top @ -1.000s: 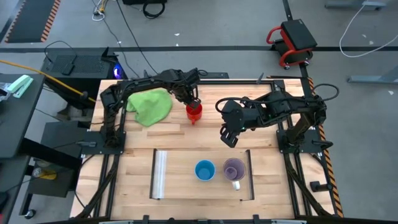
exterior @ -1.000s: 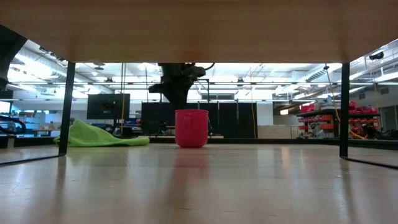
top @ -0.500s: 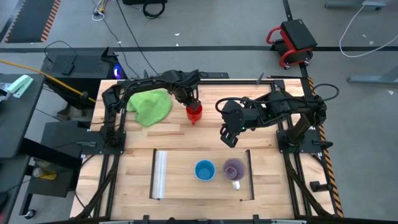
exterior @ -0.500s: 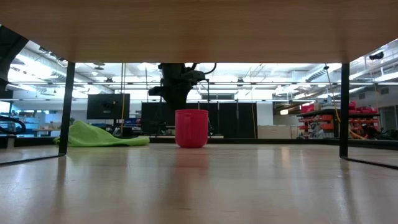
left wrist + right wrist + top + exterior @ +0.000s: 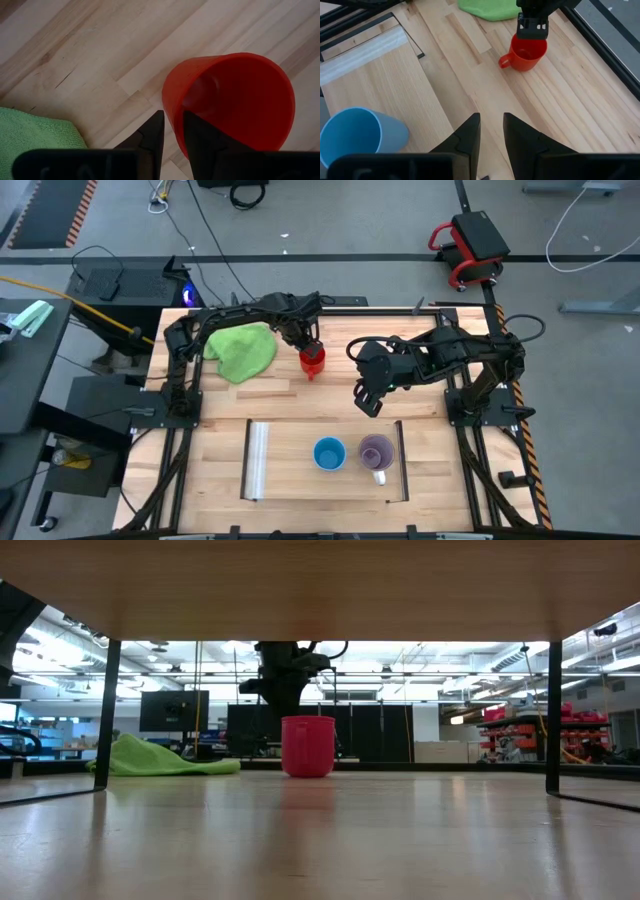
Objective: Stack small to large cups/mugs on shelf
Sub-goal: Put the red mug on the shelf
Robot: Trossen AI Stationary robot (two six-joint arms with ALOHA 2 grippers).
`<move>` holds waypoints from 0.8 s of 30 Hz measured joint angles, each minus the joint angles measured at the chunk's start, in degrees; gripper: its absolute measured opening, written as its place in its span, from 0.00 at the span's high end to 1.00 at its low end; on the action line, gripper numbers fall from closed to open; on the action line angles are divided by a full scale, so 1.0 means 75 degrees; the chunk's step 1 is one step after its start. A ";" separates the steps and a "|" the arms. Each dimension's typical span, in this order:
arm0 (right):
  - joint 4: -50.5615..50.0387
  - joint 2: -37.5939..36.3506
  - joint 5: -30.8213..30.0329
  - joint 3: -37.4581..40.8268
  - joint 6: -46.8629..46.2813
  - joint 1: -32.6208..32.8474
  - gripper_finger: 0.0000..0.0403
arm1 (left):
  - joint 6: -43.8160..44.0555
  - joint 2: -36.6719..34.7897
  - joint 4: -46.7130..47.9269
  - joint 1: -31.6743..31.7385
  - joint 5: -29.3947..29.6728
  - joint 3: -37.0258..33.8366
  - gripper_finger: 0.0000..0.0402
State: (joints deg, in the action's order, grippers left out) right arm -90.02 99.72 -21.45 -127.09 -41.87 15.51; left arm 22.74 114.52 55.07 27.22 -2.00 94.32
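My left hand point(image 5: 172, 132) is part open astride the wall of the red mug point(image 5: 235, 102), not yet closed on it, one finger inside the rim and one outside. The mug stands upright on the counter point(image 5: 290, 405), bottom down, just beside the green cloth point(image 5: 241, 350). Its handle point(image 5: 504, 61) sticks out on the side away from my fingers.

To do this step well, I judge I should lift straight up before turning toward the shelf point(image 5: 325, 460). A grip on one wall alone will let the mug swing, so I would keep the wrist level and go slowly. The cloth lies close on one side, so I would carry the mug away from it and not drag across it.

My right hand point(image 5: 491, 131) hangs above the middle of the counter, between the red mug and the shelf, its fingers a little apart and gripping nothing. It lies near the path I would take, so I would pass on the near side of it or wait for it to clear.

On the shelf the light-blue cup point(image 5: 329, 453) and the purple mug point(image 5: 376, 451) stand side by side toward the dark bar point(image 5: 401, 461). The stretch toward the clear strip point(image 5: 258, 460) is bare, which leaves room to set down. The counter's black frame point(image 5: 345, 310) runs close behind the red mug.
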 joint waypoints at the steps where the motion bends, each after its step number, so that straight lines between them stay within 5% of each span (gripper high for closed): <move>1: 0.0000 -0.0001 0.0000 0.0000 0.0000 0.0000 0.77 | 0.0000 0.0000 -0.0003 -0.0009 0.0000 0.0000 0.81; 24: 0.0001 0.0001 0.0003 0.0000 -0.0021 0.0009 0.77 | 0.0011 0.0382 -0.0056 -0.0037 -0.0224 0.0003 0.83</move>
State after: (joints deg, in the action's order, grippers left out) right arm -90.01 99.72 -21.43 -127.09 -42.02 15.57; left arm 22.82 117.38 54.64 26.94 -3.68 94.35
